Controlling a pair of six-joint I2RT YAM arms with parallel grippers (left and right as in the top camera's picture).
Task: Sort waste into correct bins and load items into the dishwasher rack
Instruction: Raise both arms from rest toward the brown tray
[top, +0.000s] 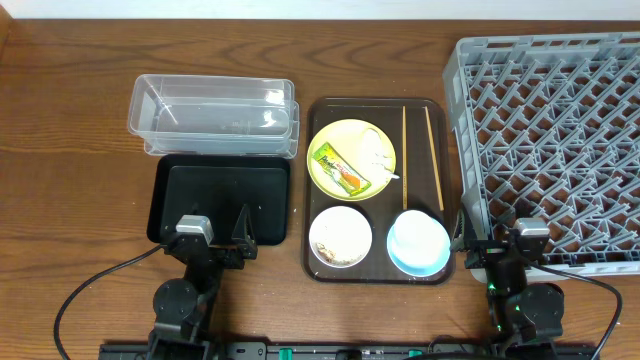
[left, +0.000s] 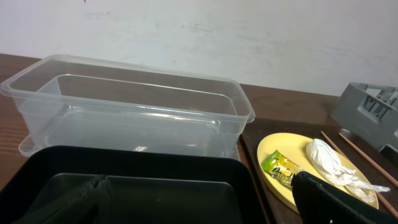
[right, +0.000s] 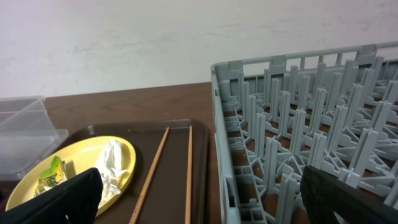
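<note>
A yellow plate (top: 352, 143) on the brown serving tray holds a green-and-orange wrapper (top: 335, 166) and a white crumpled scrap (top: 376, 160). Two chopsticks (top: 405, 150) lie to its right. A white bowl (top: 340, 238) holds rice-like scraps. A light blue bowl (top: 420, 258) holds a small white cup (top: 415, 235). The clear tub (top: 212, 115) and black tray (top: 220, 200) are at left, the grey rack (top: 550, 140) at right. My left gripper (top: 215, 240) is open over the black tray's near edge (left: 199, 205). My right gripper (top: 500, 250) is open at the rack's near left corner (right: 208, 199).
The dark brown serving tray (top: 378, 270) lies between the black tray and the rack. The clear tub (left: 124, 112) stands behind the black tray (left: 137, 180). The rack wall (right: 249, 124) rises right beside the serving tray's edge.
</note>
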